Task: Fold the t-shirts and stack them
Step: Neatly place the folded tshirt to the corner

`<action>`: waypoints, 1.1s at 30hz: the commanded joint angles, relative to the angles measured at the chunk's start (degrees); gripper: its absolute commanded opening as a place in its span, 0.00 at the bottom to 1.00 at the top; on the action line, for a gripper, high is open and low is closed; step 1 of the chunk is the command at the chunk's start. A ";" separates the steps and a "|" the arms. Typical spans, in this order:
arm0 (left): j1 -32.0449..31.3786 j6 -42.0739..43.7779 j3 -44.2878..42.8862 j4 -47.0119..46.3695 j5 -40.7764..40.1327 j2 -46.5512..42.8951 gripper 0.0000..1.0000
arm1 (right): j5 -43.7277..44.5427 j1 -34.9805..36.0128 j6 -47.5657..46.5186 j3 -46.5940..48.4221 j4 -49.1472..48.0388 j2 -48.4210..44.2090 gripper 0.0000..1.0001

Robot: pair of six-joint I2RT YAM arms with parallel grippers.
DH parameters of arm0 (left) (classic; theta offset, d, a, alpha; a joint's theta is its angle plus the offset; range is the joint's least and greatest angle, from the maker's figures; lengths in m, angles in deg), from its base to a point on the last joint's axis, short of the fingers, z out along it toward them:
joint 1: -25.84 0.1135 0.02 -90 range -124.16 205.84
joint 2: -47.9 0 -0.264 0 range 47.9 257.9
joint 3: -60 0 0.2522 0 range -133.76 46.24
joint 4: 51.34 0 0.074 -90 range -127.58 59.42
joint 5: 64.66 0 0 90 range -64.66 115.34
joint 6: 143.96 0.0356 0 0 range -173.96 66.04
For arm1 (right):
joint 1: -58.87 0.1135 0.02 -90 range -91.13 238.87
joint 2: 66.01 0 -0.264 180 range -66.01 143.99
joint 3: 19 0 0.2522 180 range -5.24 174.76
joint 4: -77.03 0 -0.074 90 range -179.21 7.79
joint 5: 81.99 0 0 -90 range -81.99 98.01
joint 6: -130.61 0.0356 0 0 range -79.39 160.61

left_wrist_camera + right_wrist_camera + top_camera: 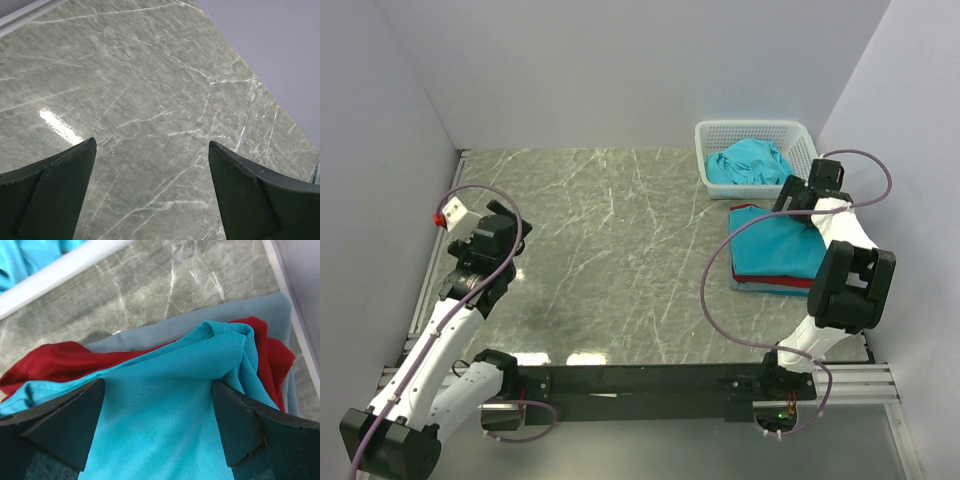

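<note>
A stack of folded t-shirts lies at the right of the table: a teal one on top, a deep red one under it, and a grey-blue one below. My right gripper is open at the stack's far edge. In the right wrist view the gripper has its fingers wide apart on either side of a raised fold of the top teal shirt. More crumpled teal shirts lie in the white basket. My left gripper is open and empty above bare table.
The white lattice basket stands at the back right corner, just behind the stack; its rim shows in the right wrist view. Walls close in the table on the left, back and right. The table is grey marble.
</note>
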 commanded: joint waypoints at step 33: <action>0.30 1.65 -1.30 -4.90 11.29 -3.61 0.99 | -26.22 1.46 10.22 -14.51 -12.84 -31.11 0.96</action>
